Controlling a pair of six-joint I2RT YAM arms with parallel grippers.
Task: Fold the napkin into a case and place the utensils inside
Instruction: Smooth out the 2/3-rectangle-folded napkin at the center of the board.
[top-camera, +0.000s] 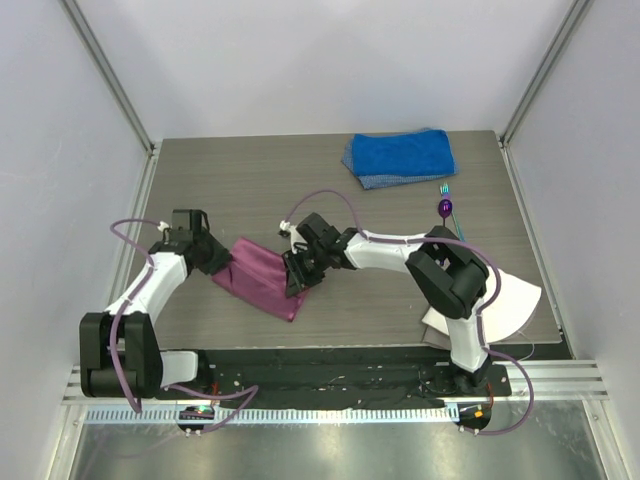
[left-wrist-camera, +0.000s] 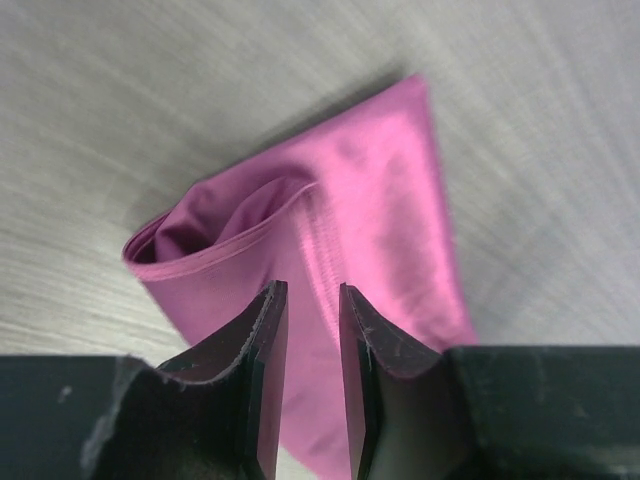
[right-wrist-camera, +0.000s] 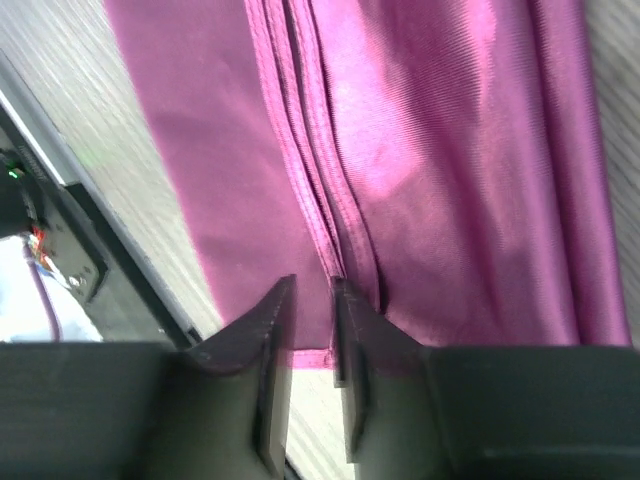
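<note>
Napkin: the napkin lies folded at mid-table, between your two grippers.
Feel: thin, soft and light with a slick sheen; expect its layers to slide and spring apart.
Hold: pinch the stacked hems together, all layers at once.
Left gripper: fingers slightly parted over the cloth, pinching nothing.
Right gripper: narrow gap at the hems; a pinch cannot be told.
Utensils: the spoon waits far right, well apart.

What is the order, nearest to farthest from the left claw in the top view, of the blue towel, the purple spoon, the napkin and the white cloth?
1. Napkin, right at the left claw.
2. Blue towel, far side, right of centre.
3. Purple spoon, off the towel's near right corner.
4. White cloth, at the near right.
</note>
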